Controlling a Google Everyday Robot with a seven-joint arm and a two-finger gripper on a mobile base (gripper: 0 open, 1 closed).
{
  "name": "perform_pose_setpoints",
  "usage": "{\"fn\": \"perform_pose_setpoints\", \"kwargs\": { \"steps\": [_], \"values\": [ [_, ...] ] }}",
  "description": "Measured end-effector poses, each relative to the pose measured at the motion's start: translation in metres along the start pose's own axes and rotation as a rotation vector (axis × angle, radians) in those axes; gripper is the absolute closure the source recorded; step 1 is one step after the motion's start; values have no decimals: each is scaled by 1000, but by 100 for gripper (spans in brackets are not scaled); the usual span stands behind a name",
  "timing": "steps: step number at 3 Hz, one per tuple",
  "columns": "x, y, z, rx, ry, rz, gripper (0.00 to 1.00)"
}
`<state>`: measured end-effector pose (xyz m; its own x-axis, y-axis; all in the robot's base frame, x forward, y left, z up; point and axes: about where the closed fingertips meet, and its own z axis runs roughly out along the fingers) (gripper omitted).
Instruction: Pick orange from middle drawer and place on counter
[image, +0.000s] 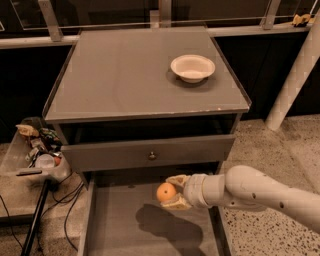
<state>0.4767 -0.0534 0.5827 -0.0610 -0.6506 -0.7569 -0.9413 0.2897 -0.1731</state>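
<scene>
The hand (173, 192) was clamped round the orange (165, 192), one finger above it and one below. It held the fruit well above the floor of the middle drawer (120, 225), with a shadow beneath. The upper drawer front (150, 154) sat close above. A good lift would likely come outward first, clear of that front and the edge of the worktop (125, 70), then rise. The grip should stay firm, since a round fruit can roll, and the bare surface left of the white bowl (192, 68) looked the safest landing
</scene>
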Motion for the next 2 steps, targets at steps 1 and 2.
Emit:
{"fn": "perform_pose_setpoints", "kwargs": {
  "steps": [1, 2],
  "values": [
    [-35, -27, -45, 81, 0, -24, 100],
    [-70, -51, -93, 146, 4, -53, 100]
  ]
}}
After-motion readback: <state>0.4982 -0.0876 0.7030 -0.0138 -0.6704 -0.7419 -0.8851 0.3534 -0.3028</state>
